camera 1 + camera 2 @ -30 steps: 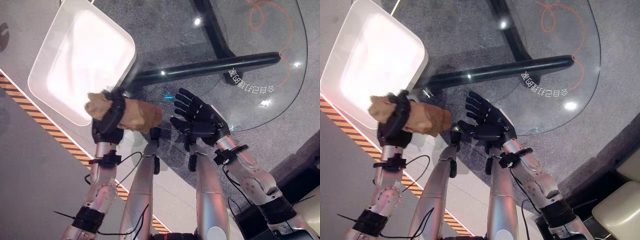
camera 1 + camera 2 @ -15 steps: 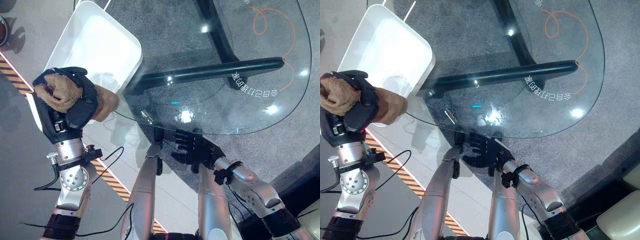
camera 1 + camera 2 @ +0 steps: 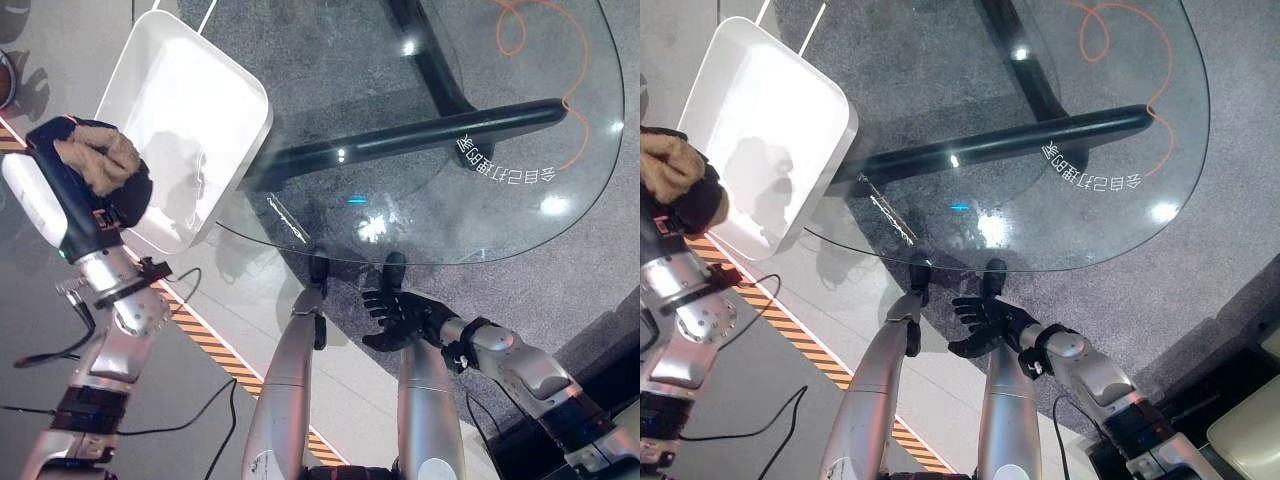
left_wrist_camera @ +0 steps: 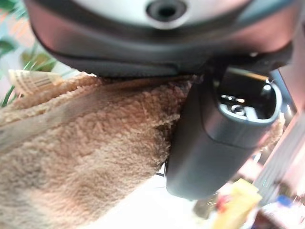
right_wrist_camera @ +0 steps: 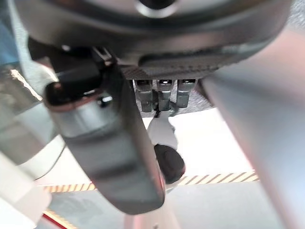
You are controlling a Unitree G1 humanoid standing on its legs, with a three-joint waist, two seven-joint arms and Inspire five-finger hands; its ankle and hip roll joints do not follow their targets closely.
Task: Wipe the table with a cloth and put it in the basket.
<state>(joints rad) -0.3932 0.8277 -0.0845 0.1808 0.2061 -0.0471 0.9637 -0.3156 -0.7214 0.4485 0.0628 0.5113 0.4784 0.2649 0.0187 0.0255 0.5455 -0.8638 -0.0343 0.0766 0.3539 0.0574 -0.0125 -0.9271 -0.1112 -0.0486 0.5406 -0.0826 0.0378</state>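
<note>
A tan fluffy cloth (image 3: 100, 160) is bunched in my left hand (image 3: 100, 200), whose fingers curl round it. The hand is raised at the near left rim of the white basket (image 3: 190, 110), left of the glass table (image 3: 470, 215). Close up in the left wrist view, the cloth (image 4: 71, 152) lies against the palm with the thumb (image 4: 214, 143) pressed beside it. My right hand (image 3: 400, 312) hangs just off the table's near edge, close to my body, fingers spread and holding nothing.
The basket stands on the floor at the table's left end and has nothing inside. A black table foot (image 3: 420, 140) shows through the glass, and an orange line is printed on the table top. Yellow-black floor tape (image 3: 215, 350) runs along the near left.
My left hand has carried the cloth off the table's near edge, leftward to the basket's rim. My right hand has come down and back from over the glass to just off the table edge.
</note>
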